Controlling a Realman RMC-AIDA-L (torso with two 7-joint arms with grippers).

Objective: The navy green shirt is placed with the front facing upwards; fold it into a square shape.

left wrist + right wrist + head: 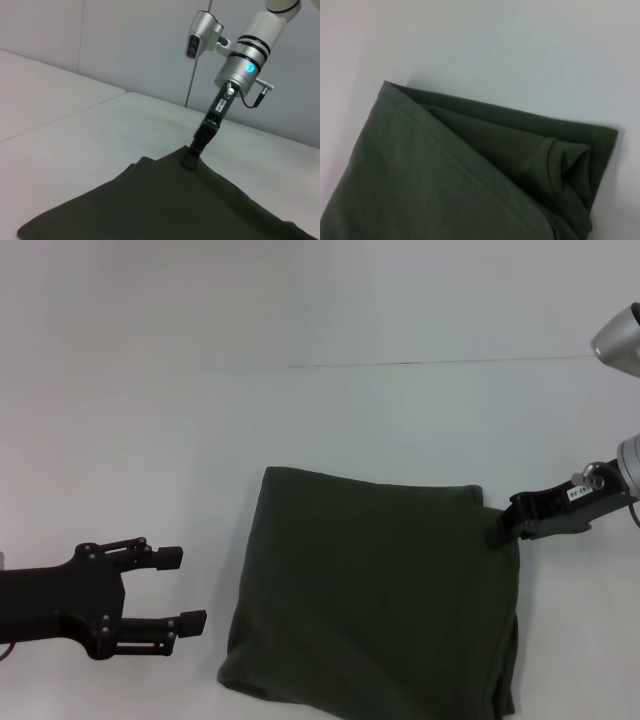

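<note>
the left gripper (192, 589) hangs over the white table (120, 420) at the left, its two black fingers (168, 557) spread apart and holding nothing, just clear of the shirt's left edge. the navy green shirt (375, 590) lies in the middle and right of the table, folded into a rough square of several layers, plain dark cloth on top with no print or label showing. at its far right corner the right gripper (502, 531) touches the cloth; its fingers are nearly closed on it. a small white sticker on that gripper's body carries writing too small to read. the right wrist view shows stacked folds at one corner (572, 165).
</note>
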